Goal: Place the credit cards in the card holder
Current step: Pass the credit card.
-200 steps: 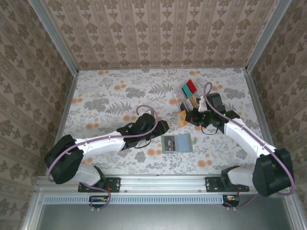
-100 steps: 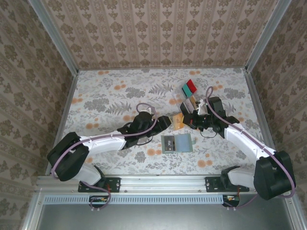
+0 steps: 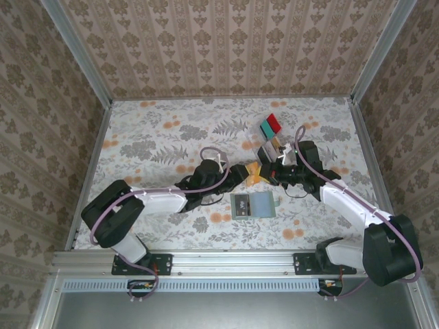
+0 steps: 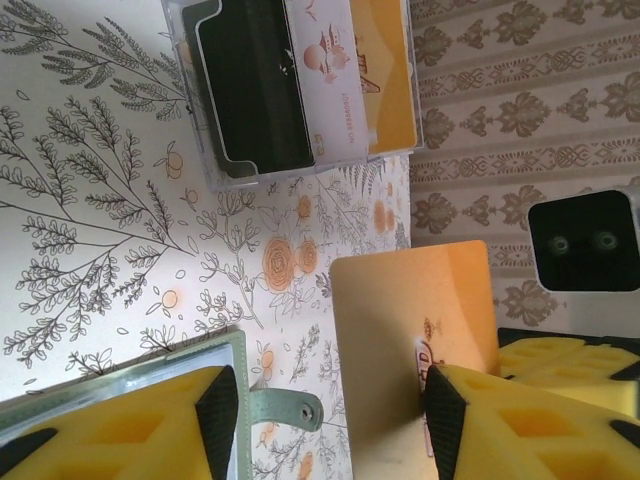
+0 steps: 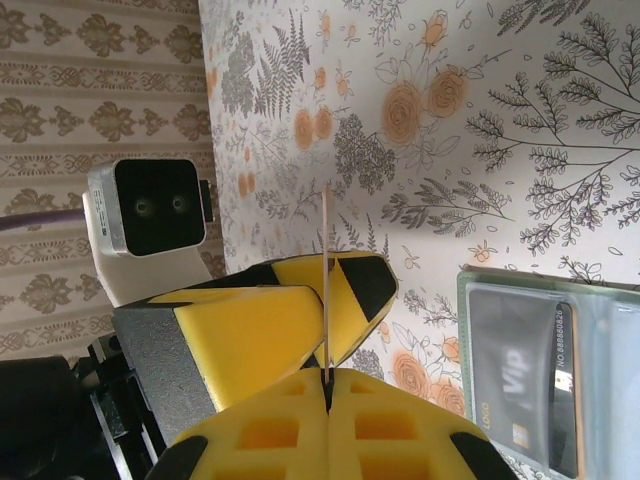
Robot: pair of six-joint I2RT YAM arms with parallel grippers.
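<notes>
Mid-table, just far side of card holder [image 3: 253, 204]: R gripper [image 3: 265, 173] pinching orange credit card [image 3: 255, 171], L gripper [image 3: 243, 171] jaws apart, straddling it.

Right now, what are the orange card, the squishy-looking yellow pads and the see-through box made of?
Orange card: probably thin stiff plastic, smooth with a soft sheen; it stands flat and looks hair-thin edge-on. Yellow pads: likely foam or soft rubber, matte, with moulded square pockets. Clear tray: seemingly hard transparent plastic, glossy; the cards inside show through its walls.
</notes>
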